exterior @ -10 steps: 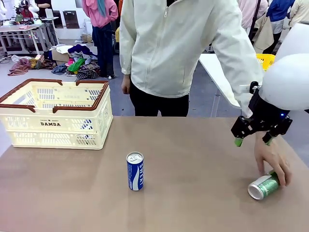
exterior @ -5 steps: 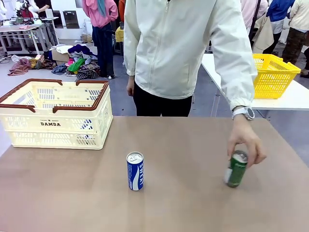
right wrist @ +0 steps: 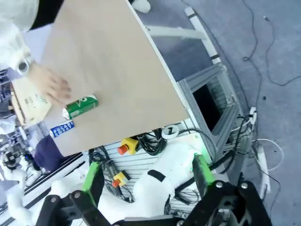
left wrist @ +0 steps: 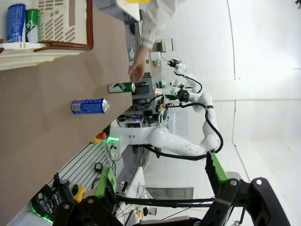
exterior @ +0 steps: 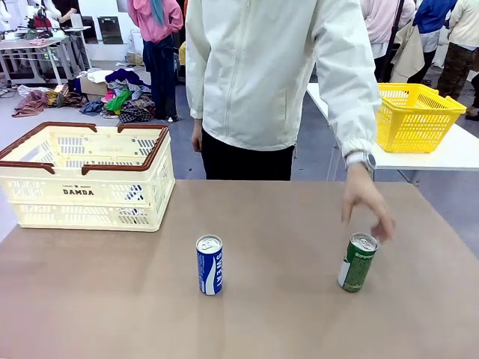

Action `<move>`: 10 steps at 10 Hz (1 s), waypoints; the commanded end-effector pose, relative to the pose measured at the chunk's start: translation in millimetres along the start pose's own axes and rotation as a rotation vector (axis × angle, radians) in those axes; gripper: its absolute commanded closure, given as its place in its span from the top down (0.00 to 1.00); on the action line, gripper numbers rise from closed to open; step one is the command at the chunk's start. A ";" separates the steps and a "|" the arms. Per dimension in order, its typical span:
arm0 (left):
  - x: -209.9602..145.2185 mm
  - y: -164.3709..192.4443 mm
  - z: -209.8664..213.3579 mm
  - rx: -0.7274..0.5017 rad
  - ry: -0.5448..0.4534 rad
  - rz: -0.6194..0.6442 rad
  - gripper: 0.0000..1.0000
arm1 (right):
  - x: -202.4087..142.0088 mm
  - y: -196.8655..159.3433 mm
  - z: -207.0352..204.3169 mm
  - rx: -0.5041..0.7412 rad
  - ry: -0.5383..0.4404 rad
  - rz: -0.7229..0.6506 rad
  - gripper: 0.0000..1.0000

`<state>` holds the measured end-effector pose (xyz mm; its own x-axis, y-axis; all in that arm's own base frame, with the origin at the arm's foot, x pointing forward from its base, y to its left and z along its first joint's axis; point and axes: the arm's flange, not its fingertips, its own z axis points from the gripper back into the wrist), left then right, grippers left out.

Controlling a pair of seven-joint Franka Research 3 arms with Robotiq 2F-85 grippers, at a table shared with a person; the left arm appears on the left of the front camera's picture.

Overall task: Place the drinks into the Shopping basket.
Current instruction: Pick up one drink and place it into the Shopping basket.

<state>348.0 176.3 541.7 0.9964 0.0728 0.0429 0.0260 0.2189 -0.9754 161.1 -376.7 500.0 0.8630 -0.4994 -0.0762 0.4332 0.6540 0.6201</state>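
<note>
The blue drink can point(exterior: 209, 265) stands upright mid-table. To its right the green drink can point(exterior: 357, 262) also stands upright, with a person's hand point(exterior: 367, 203) hovering just above and behind it, fingers off the can. The cream Shopping basket point(exterior: 159, 161) with its brown rim sits at the table's far left. In the left wrist view my left gripper point(left wrist: 161, 176) is open and holds nothing, well away from the blue can point(left wrist: 90, 106) and green can point(left wrist: 121, 87). High off the table's right side, my right gripper point(right wrist: 146, 176) is open and holds nothing, far from the green can point(right wrist: 80, 107).
A bright yellow basket point(exterior: 415, 116) sits on a white table behind the person at the right. The person in a white jacket point(exterior: 277, 75) stands at the far edge. Two more cans are inside the Shopping basket point(left wrist: 51, 44).
The person stood the lying green can upright, shifted it left and lifted the hand off it. My right arm left the front view. The blue can stayed put.
</note>
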 end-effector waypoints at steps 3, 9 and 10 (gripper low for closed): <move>-0.3 -2.7 -0.8 -0.013 -0.010 0.005 1.00 | -3.9 51.0 -32.2 -0.024 0.010 0.157 1.00; -0.3 -2.7 -0.8 -0.013 -0.010 0.005 1.00 | -101.5 307.5 -239.6 -0.328 0.356 0.892 1.00; -0.3 -2.7 -0.8 -0.013 -0.010 0.005 1.00 | -133.6 337.0 -275.1 -0.414 0.388 1.019 1.00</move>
<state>348.3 175.2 541.8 0.9966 0.0704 0.0429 0.0265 0.2195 -0.9752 250.1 36.3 508.1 0.8953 0.4455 -0.0035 -0.4234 0.8532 0.3045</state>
